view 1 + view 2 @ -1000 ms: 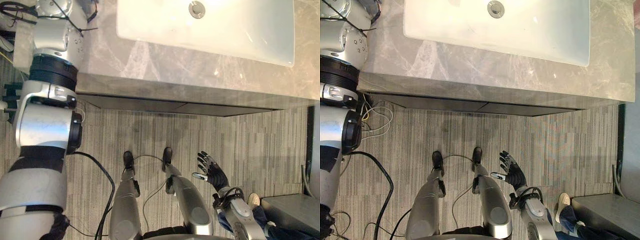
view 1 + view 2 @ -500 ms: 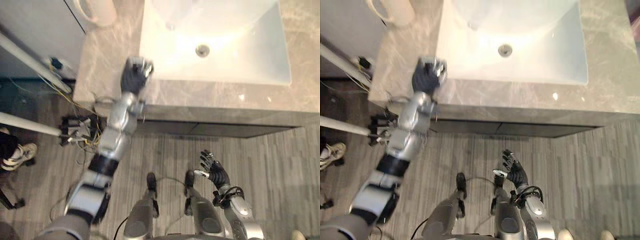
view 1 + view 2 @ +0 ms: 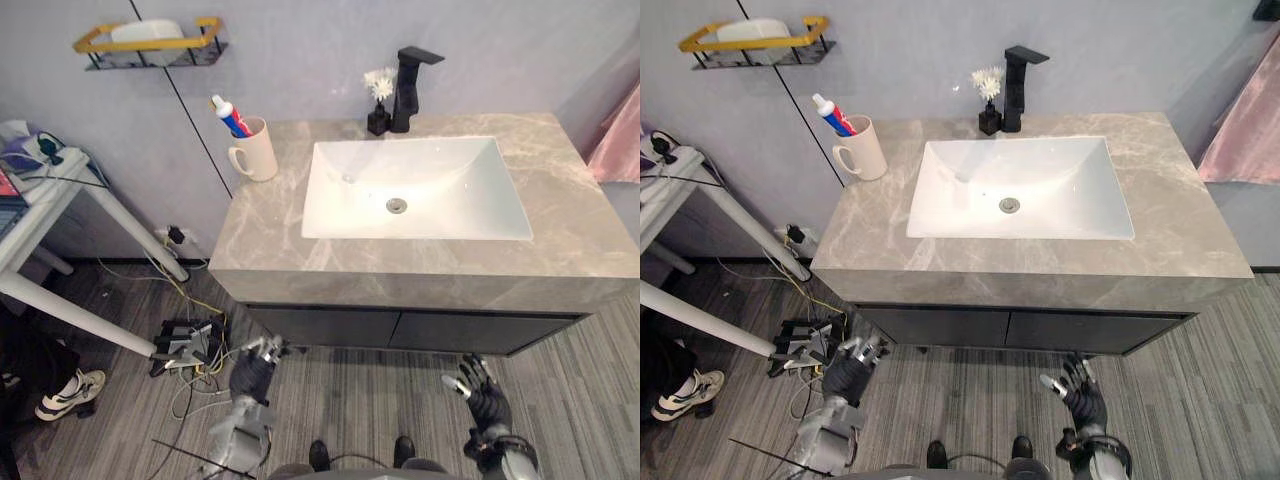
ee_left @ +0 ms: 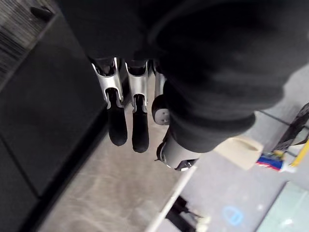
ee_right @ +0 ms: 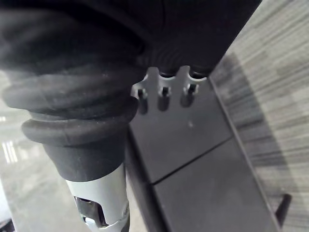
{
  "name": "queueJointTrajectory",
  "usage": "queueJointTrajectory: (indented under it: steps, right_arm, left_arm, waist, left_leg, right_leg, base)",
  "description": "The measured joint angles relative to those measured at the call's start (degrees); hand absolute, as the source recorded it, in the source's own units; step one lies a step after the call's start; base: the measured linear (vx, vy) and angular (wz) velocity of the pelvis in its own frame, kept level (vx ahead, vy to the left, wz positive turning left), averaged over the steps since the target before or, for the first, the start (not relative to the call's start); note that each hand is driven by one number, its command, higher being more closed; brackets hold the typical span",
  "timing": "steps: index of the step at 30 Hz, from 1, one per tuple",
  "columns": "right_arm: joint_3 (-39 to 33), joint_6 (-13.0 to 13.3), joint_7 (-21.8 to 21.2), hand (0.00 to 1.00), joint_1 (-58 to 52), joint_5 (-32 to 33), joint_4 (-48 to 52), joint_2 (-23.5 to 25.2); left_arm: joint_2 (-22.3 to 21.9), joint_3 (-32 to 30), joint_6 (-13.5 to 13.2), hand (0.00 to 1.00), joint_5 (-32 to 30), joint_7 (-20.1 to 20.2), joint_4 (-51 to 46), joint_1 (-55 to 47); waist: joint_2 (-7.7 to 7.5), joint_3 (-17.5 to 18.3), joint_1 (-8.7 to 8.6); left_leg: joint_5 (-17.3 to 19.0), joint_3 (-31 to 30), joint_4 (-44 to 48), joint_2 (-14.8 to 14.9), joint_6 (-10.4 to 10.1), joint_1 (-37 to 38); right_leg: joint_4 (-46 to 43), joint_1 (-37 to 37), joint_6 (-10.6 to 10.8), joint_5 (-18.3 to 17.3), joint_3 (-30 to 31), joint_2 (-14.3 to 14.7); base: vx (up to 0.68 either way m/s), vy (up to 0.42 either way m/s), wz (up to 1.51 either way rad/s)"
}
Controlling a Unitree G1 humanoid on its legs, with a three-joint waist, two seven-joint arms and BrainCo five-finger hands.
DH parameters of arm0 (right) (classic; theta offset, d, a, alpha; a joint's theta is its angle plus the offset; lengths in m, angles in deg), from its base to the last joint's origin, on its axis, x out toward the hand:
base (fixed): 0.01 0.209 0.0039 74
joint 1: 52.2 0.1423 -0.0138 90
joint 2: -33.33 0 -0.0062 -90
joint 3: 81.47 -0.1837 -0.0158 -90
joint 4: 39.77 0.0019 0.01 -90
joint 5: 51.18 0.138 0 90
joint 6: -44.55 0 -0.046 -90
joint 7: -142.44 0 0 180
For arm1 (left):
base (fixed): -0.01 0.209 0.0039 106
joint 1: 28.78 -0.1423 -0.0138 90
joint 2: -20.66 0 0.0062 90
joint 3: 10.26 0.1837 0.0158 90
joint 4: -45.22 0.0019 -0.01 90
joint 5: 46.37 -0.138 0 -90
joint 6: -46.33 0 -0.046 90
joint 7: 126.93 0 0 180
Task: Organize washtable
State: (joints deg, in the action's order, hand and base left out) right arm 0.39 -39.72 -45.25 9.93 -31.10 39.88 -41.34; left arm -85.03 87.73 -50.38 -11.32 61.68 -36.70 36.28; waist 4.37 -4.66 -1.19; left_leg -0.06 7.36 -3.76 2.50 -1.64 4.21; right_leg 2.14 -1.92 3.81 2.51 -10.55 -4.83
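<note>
**Below the table [image 3: 570,225], nothing held**

Low before the dark cabinet [image 3: 400,328], left hand [image 3: 254,372] and right hand [image 3: 488,402] hang over the floor [image 3: 575,365], the left's fingers half curled, the right's spread. On the table, a cream mug [image 3: 256,152] with a toothpaste tube [image 3: 228,114] stands left of the sink [image 3: 455,185]. A flower vase [image 3: 378,120] sits beside the black faucet [image 3: 404,95].

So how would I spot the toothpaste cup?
Start at the grey marble washtable with its white sink. On its back left corner stands a cream mug. It alone has a handle and holds a toothpaste tube.
</note>
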Motion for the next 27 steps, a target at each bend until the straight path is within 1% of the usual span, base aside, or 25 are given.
queueJointTrajectory:
  steps: [1, 3, 4, 8, 10, 12, 13, 14, 15, 16, 17, 18, 19, 20, 21, 22, 23, 24, 25, 26, 27]
  right_arm:
    - [0.2, 0.0, -0.2, 0.00, -0.2, -0.1, -1.1, 0.3]
    - [0.5, 0.0, -0.3, 0.00, -0.1, -0.5, -3.1, 0.4]
    - [1.0, 0.1, -0.1, 0.00, 0.0, -0.6, -4.8, 0.3]
    - [1.5, 0.1, 0.1, 0.00, -0.1, -1.5, -7.0, 0.3]
    - [1.5, 0.1, 0.6, 0.00, 0.2, -2.6, -7.2, 0.3]
    - [1.1, 0.2, 1.2, 0.00, 0.8, -2.8, -7.2, 0.3]
    - [0.7, 0.4, 1.6, 0.00, 1.4, -3.0, -6.9, 0.3]
    - [0.0, 0.5, 1.8, 0.00, 1.9, -3.0, -6.3, 0.4]
    - [-0.5, 1.0, 2.3, 0.00, 2.9, -3.3, -6.0, 0.2]
    - [-0.7, 1.2, 2.7, 0.00, 3.5, -3.5, -6.0, 0.2]
    - [-1.6, 1.4, 3.2, 0.00, 4.5, -3.9, -5.3, 0.2]
    - [-1.6, 2.1, 3.9, 0.00, 5.5, -3.9, -3.7, -0.3]
    - [-1.5, 2.8, 3.9, 0.00, 6.0, -3.9, -3.4, -0.5]
    - [-1.5, 3.0, 4.0, 0.00, 6.7, -3.8, -3.3, -0.3]
    - [-1.0, 3.1, 3.9, 0.00, 7.0, -3.8, -3.8, -0.2]
    - [-0.4, 3.1, 4.0, 0.00, 6.6, -3.8, -4.4, -0.3]
    - [1.7, 2.9, 4.0, 0.00, 9.1, -3.9, -5.3, -0.9]
    - [2.7, 3.2, 4.0, 0.00, 12.5, -4.0, -7.2, -1.3]
    - [2.6, 3.2, 4.1, 0.00, 14.6, -4.4, -8.1, -1.1]
    - [2.6, 3.4, 4.7, 0.00, 17.6, -4.9, -10.9, -0.8]
    - [4.0, 3.2, 5.2, 0.00, 19.4, -5.0, -12.7, -0.5]
  left_arm:
    - [0.0, 0.6, 0.0, 0.00, -1.3, 0.1, 2.7, 0.1]
    - [0.0, 1.5, 0.0, 0.00, -2.7, 0.1, 6.6, 0.8]
    - [-0.1, 2.1, 0.1, 0.00, -4.6, -0.1, 10.2, 1.3]
    - [0.0, 3.1, 0.3, 0.00, -6.1, -0.2, 14.1, 1.4]
    - [0.1, 3.2, 0.3, 0.00, -7.3, -1.0, 15.1, 1.4]
    - [0.7, 3.6, 0.2, 0.00, -9.2, -1.4, 15.1, 1.6]
    - [1.3, 3.7, 0.2, 0.00, -11.9, -1.7, 15.1, 2.2]
    - [1.6, 3.7, 0.2, 0.00, -13.5, -2.1, 15.1, 3.0]
    - [2.1, 3.7, 0.0, 0.00, -14.7, -2.7, 15.1, 5.0]
    - [2.3, 3.7, -0.1, 0.00, -15.3, -2.9, 15.1, 6.1]
    - [3.1, 3.7, -0.3, 0.00, -16.2, -3.3, 15.1, 8.5]
    - [3.3, 3.1, -0.5, 0.00, -17.7, -3.8, 15.1, 11.3]
    - [3.3, 2.6, -0.6, 0.00, -18.3, -3.9, 15.2, 12.4]
    - [3.6, 2.2, -0.7, 0.00, -18.5, -4.1, 15.0, 13.2]
    - [4.0, 1.3, -1.0, 0.00, -18.8, -4.1, 14.5, 13.9]
    - [3.7, 0.1, -1.0, 0.00, -18.8, -4.2, 14.2, 13.9]
    - [2.6, -2.5, -0.8, 0.00, -18.4, -5.3, 14.1, 13.3]
    - [1.3, -5.0, -0.7, 0.00, -17.7, -6.0, 14.2, 13.1]
    - [-0.2, -6.0, -0.7, 0.00, -17.4, -6.4, 13.6, 13.3]
    - [-2.0, -7.4, -1.6, 0.00, -16.2, -7.5, 11.9, 12.7]
    - [-2.2, -8.6, -1.7, 0.00, -15.4, -8.0, 11.7, 12.5]
  waist:
    - [-0.52, 0.4, -0.02]
    - [-0.68, 0.7, -0.04]
    - [-0.84, 1.2, 0.01]
    - [-0.89, 1.2, -0.10]
    - [-0.94, 1.2, -0.16]
    - [-0.95, 1.1, -0.36]
    - [-1.06, 1.0, -0.81]
    - [-1.16, 0.9, -1.26]
    - [-1.52, 0.6, -1.42]
    - [-1.86, 0.3, -1.59]
    - [-2.69, -0.5, -2.14]
    - [-2.20, -2.1, -2.98]
    - [-1.78, -3.1, -3.46]
    - [-2.33, -3.5, -3.53]
    - [-4.54, -4.3, -3.65]
    - [-6.52, -4.0, -3.86]
    - [-6.61, -4.3, -3.72]
    - [-6.52, -3.9, -2.65]
    - [-4.66, -3.1, -1.66]
    - [-4.95, -3.3, -0.13]
    - [-6.17, -3.1, 0.07]
  left_leg:
    - [0.1, 0.0, 0.2, 0.2, -0.1, 0.1]
    - [0.2, -0.1, 0.4, 0.4, -0.3, 0.5]
    - [0.3, -0.2, 0.7, 0.6, -0.4, 0.6]
    - [0.5, 0.0, 0.8, 1.2, -0.9, 0.7]
    - [0.8, 1.4, 0.8, 1.8, -1.3, 0.8]
    - [1.1, 4.6, 0.9, 2.5, -1.8, 0.7]
    - [1.5, 7.5, 1.1, 2.6, -2.2, 0.3]
    - [1.7, 9.8, 1.7, 2.7, -2.0, -0.5]
    - [2.2, 13.6, 2.7, 2.9, -1.8, -1.7]
    - [2.3, 15.4, 3.2, 2.8, -1.6, -2.1]
    - [3.2, 19.3, 4.4, 3.0, -1.2, -2.7]
    - [4.1, 23.5, 5.1, 4.5, 0.1, -2.6]
    - [4.5, 25.1, 5.0, 5.1, 0.5, -2.4]
    - [4.8, 26.6, 5.2, 5.1, 0.6, -2.2]
    - [6.5, 29.7, 7.6, 4.8, 0.3, -0.9]
    - [8.7, 31.7, 11.4, 4.7, -0.4, -0.3]
    - [11.4, 34.4, 17.3, 6.6, 1.0, -1.7]
    - [13.8, 35.4, 16.4, 5.6, 1.8, -4.1]
    - [13.6, 37.5, 13.0, 5.7, 2.4, -5.0]
    - [9.5, 44.5, 10.7, 5.7, 2.0, -3.9]
    - [10.2, 48.8, 11.7, 4.8, 2.1, -3.4]
  right_leg:
    - [0.2, -0.2, -0.1, 0.1, -0.1, 0.2]
    - [0.5, -1.0, -0.2, 0.1, -0.2, 0.4]
    - [1.1, -1.3, -0.2, 0.1, -0.3, 0.6]
    - [1.2, -1.4, -0.2, 0.2, 0.0, 1.2]
    - [0.9, -0.6, -0.2, 0.2, 2.1, 1.8]
    - [-0.2, 1.7, -0.3, 0.1, 5.4, 2.7]
    - [-1.6, 4.3, -0.2, 0.2, 8.6, 3.3]
    - [-2.9, 6.6, -0.1, 0.4, 11.0, 3.7]
    - [-4.1, 9.7, 0.1, 1.1, 14.2, 4.3]
    - [-3.9, 10.7, 0.1, 1.4, 15.4, 4.7]
    - [-3.7, 12.5, -2.5, 0.3, 13.5, 4.2]
    - [-4.4, 12.5, -8.6, -4.1, 6.3, 3.2]
    - [-8.0, 13.6, -7.8, -4.8, 2.3, 2.2]
    - [-14.1, 15.7, -7.4, -6.4, -2.1, 0.2]
    - [-26.4, 16.7, -7.7, -10.7, -10.7, -4.4]
    - [-29.6, 16.1, -6.7, -10.6, -15.9, -7.1]
    - [-29.6, 17.0, -10.4, -8.2, -18.7, -5.8]
    - [-19.2, 16.6, -10.2, -2.5, -16.9, -1.9]
    - [-15.9, 15.6, -10.7, -2.7, -18.3, 0.0]
    - [-27.8, 15.4, -11.1, -11.6, -27.2, -3.9]
    - [-27.9, 12.4, -6.9, -14.9, -30.6, -6.5]
  base:
    - [-0.05, -0.028, 0.00]
    - [-0.02, -0.015, 0.01]
    - [-0.04, -0.041, 0.02]
    - [-0.03, -0.035, -0.06]
    - [-0.03, -0.020, -0.40]
    - [-0.03, -0.014, -0.89]
    - [-0.04, 0.008, -1.23]
    - [-0.05, 0.033, -1.65]
    - [-0.04, 0.028, -1.39]
    - [-0.05, 0.023, -1.55]
    - [-0.08, 0.010, -1.57]
    - [-0.11, -0.004, -1.51]
    - [-0.11, -0.009, -1.18]
    - [-0.03, -0.017, -0.96]
    - [0.10, -0.004, -1.18]
    - [0.12, -0.004, -1.82]
    - [0.00, 0.021, -2.37]
    - [-0.13, 0.021, -2.54]
    - [-0.16, 0.049, -2.94]
    - [-0.03, 0.055, -2.66]
    - [0.01, 0.040, -2.74]
